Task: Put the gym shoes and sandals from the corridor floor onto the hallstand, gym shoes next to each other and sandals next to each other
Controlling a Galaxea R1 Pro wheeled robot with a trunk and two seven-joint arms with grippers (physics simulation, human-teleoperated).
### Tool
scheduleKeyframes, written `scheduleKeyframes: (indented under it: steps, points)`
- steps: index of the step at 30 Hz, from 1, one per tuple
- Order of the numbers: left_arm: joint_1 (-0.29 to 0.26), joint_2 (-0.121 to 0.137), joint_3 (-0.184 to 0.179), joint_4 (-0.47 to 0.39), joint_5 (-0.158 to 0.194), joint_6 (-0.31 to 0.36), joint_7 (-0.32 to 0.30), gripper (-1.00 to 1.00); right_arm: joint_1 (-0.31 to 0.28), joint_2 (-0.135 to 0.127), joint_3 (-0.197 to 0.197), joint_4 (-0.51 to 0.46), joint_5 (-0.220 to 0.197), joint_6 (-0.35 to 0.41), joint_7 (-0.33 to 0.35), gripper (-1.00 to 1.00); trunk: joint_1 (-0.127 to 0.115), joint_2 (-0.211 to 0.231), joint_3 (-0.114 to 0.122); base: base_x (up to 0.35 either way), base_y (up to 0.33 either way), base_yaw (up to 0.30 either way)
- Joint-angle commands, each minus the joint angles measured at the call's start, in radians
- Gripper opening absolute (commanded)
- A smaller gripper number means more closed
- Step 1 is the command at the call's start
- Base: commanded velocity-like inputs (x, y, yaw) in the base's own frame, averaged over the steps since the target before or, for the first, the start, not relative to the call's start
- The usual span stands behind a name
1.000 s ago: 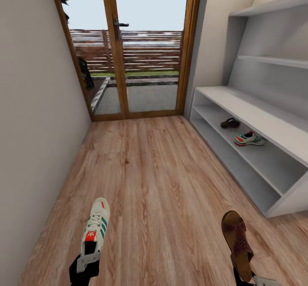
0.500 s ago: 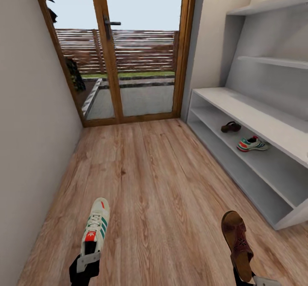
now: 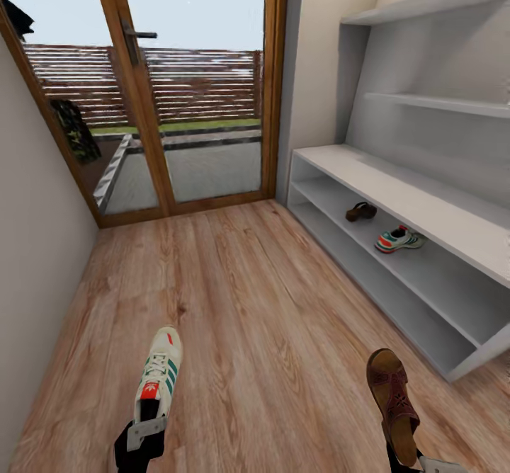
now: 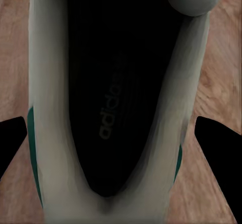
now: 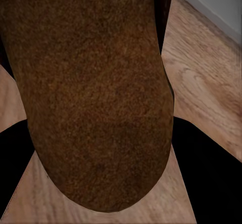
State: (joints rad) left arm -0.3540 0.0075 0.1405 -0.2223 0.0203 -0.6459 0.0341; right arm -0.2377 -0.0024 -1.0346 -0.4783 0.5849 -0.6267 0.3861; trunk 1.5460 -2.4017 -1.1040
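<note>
Carrying toward the hallstand (image 3: 397, 190), already holding one sandal (image 3: 360, 211) and one gym shoe (image 3: 399, 239) on its shelf: left fingers (image 3: 146, 427) clamping second gym shoe (image 3: 159, 374), right fingers (image 3: 418, 462) second sandal (image 3: 393, 402); next, likely setting each beside its mate.

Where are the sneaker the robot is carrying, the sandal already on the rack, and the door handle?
Carried gym shoe (image 3: 159, 374): head view, on its laces.
Sandal on the rack (image 3: 360, 211): head view, on its brown upper.
Door handle (image 3: 144, 34): head view, on the dark lever.
</note>
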Motion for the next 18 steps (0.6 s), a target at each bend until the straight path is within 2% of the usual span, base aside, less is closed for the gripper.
scheduleKeyframes:
  steps: [1, 18]
  points:
    - [0.000, 0.000, -0.002, 0.001, 0.002, -0.003, 0.003, -1.00, -0.002, 0.001, -0.008, 0.000, 0.004, -0.004, 0.008, -1.00, 0.000, 0.000, -0.001, 0.291, 0.189, -0.268]
    - [-0.001, 0.000, -0.001, 0.000, 0.002, -0.002, 0.003, -1.00, -0.002, 0.000, -0.008, 0.001, 0.004, -0.004, 0.008, -1.00, 0.000, 0.000, -0.001, 0.287, 0.194, -0.268]
